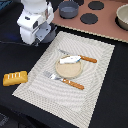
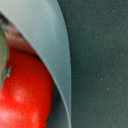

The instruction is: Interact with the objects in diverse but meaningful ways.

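My gripper (image 1: 40, 36) hangs low at the back of the exterior view's left, over the black cloth; its fingers are hidden by the white hand, and none show in the wrist view. The wrist view is filled by a red tomato (image 2: 22, 92) lying inside a grey pot, behind its rim (image 2: 52, 47), with a brown sausage (image 2: 17, 37) behind it. This pot is partly hidden in the exterior view. A yellow scored bread loaf (image 1: 15, 77) lies on the cloth at the left. A pale silvery flat piece (image 1: 70, 60) rests on a tan plate (image 1: 70, 72). Another grey pot (image 1: 69, 9) stands at the back.
A striped placemat (image 1: 92, 87) holds the plate, an orange-handled knife (image 1: 82, 57) and an orange-handled fork (image 1: 65, 80). A pink toy stove (image 1: 107, 25) with black burners stands at the back right, with a bowl (image 1: 122, 17) at its right edge.
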Controlling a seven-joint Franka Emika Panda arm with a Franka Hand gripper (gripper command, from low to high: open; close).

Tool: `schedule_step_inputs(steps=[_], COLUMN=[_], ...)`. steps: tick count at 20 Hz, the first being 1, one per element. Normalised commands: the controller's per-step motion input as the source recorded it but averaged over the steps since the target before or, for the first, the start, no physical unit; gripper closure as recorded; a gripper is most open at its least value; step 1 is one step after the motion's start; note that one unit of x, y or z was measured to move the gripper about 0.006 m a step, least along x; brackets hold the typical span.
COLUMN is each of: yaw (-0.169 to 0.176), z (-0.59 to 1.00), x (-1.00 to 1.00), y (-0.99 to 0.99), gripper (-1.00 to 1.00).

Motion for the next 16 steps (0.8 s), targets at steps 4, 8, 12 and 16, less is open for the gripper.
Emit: schedule_step_inputs(steps=[4,8,12,16], yaw=[0.000,0.000,0.000,0.000], z=[-0.19,-0.22,-0.22,-0.19], x=[-0.19,-0.21,-0.21,-0.20], y=[0.00,0.00,0.00,-0.01], gripper=[1.00,1.00,1.00,1.00])
